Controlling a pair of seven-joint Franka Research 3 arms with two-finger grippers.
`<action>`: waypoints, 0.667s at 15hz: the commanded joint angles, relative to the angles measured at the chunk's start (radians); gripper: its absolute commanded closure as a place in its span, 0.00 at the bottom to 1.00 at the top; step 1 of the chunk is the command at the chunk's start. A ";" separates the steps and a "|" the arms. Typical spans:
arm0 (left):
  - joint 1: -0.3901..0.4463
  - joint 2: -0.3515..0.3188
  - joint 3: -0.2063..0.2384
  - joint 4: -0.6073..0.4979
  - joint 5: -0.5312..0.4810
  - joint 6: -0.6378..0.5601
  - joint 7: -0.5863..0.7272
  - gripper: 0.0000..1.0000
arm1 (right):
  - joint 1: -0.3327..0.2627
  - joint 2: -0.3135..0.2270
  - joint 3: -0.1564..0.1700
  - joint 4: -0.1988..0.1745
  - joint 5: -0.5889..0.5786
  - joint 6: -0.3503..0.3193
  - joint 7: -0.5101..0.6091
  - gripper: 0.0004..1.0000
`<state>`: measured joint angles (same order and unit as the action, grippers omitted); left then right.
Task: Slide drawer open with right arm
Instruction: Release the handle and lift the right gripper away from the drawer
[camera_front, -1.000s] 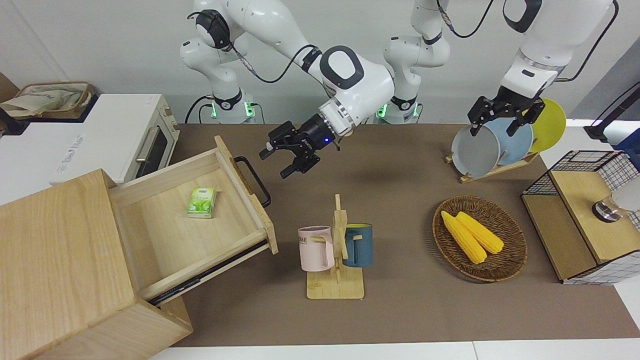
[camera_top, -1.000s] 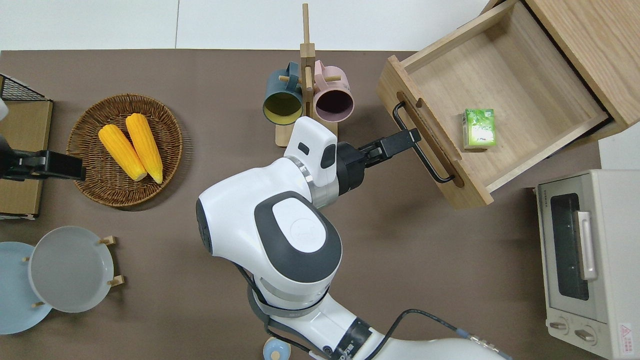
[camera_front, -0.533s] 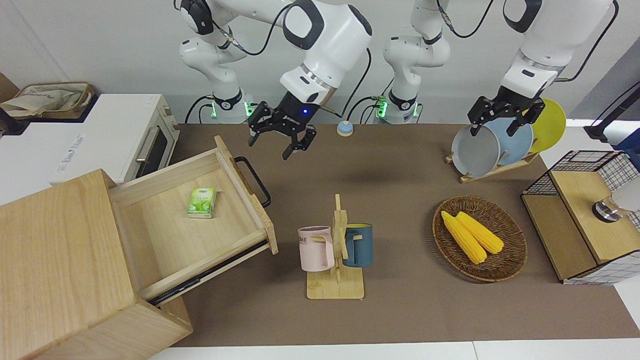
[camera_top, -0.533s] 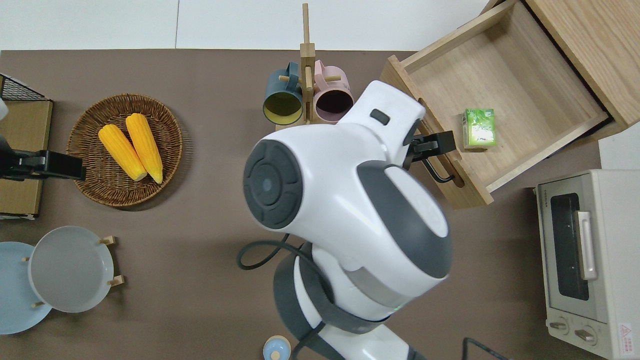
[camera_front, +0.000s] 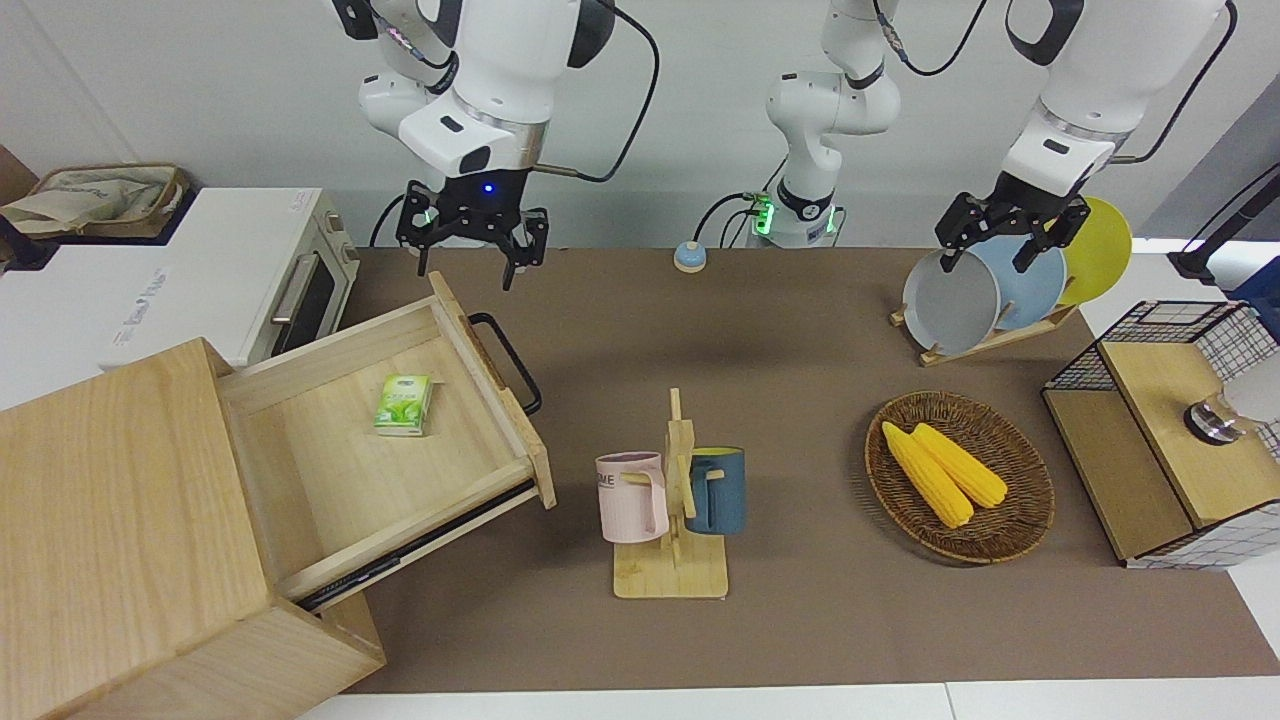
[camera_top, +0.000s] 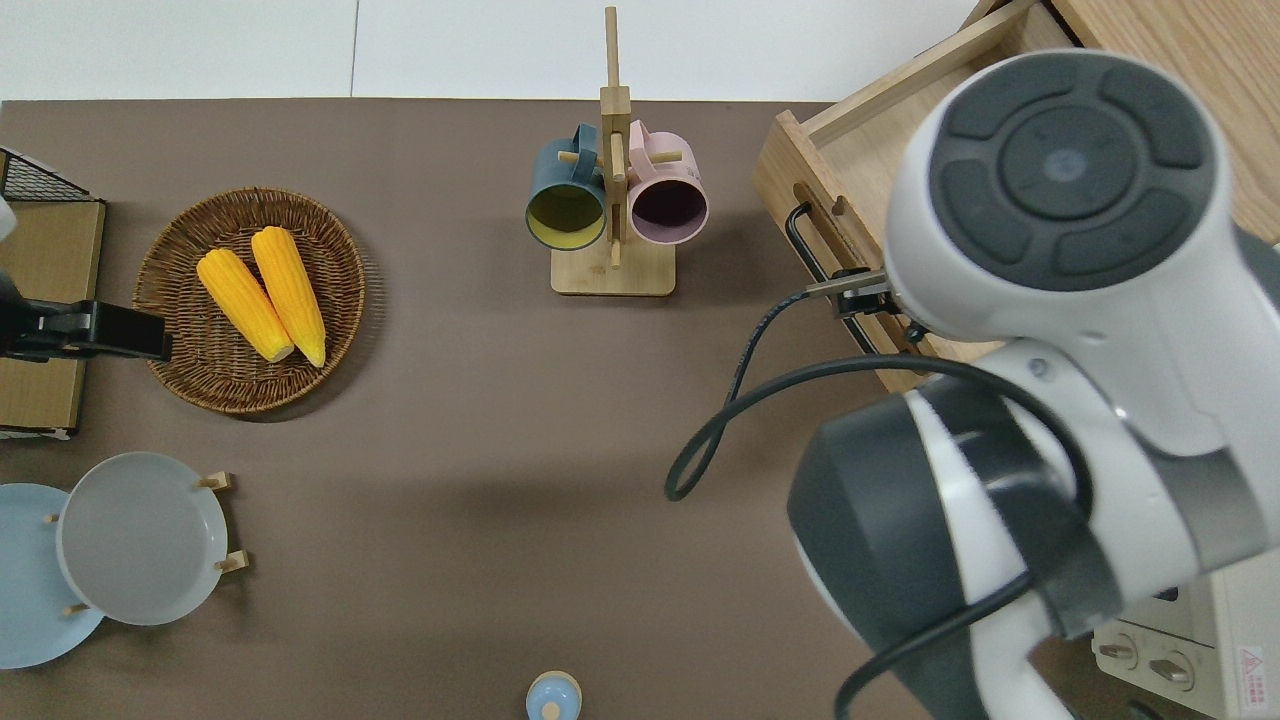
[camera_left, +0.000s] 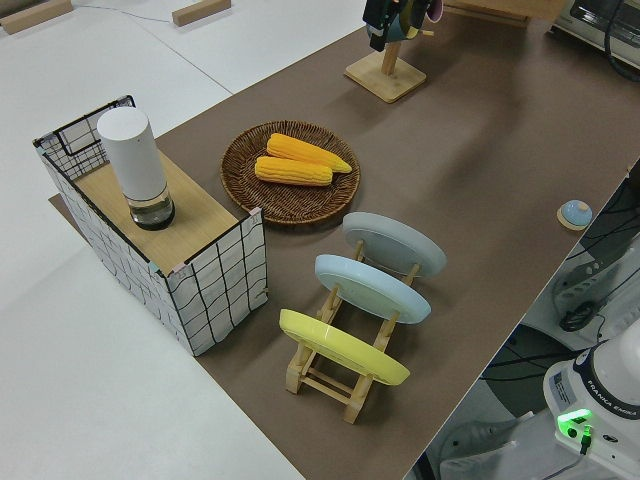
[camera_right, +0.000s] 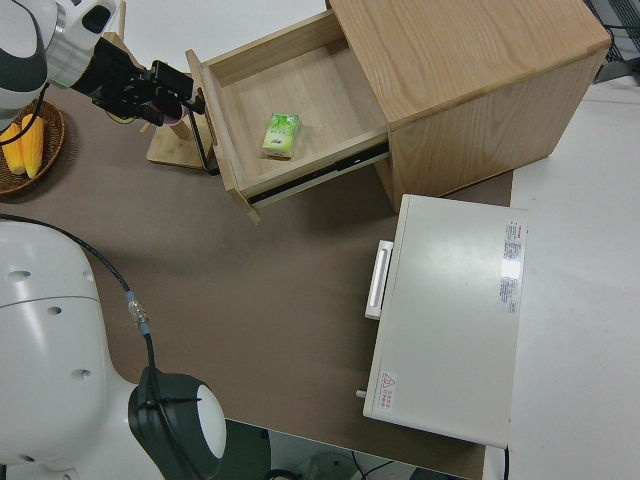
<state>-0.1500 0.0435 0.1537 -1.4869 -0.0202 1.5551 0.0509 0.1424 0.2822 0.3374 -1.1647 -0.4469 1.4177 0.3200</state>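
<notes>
The drawer (camera_front: 390, 440) stands pulled well out of its large light-wood box (camera_front: 120, 540) at the right arm's end of the desk (camera_front: 800, 620), so the opening looks done, as far as one can judge. Its floor lies bare to view with a small green packet (camera_front: 404, 404) on it, and the black bar handle (camera_front: 508, 362) on its front is free: nothing grips it.

The right arm (camera_front: 480, 80) is raised near its base, and the right hand (camera_front: 472, 240) hangs in the air with its fingers spread and nothing between them. In the overhead view the arm's own bulk hides what the hand is over. Little seems left beyond the arm settling clear.

The white toaster oven (camera_front: 200, 275) sits beside the box, nearer to the robots. The left arm is parked; its hand (camera_front: 1010, 235) shows fingers apart, holding nothing.
</notes>
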 joint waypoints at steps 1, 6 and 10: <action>-0.017 0.013 0.017 0.022 0.011 0.000 0.007 0.00 | -0.035 -0.038 -0.093 -0.015 0.155 0.020 -0.148 0.02; -0.017 0.013 0.017 0.020 0.012 0.000 0.007 0.00 | -0.058 -0.054 -0.321 -0.019 0.484 0.006 -0.329 0.02; -0.017 0.013 0.017 0.020 0.012 0.000 0.007 0.00 | -0.055 -0.046 -0.425 -0.027 0.550 0.014 -0.495 0.02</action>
<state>-0.1500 0.0435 0.1537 -1.4869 -0.0202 1.5551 0.0509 0.0925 0.2461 -0.0538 -1.1678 0.0620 1.4175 -0.0633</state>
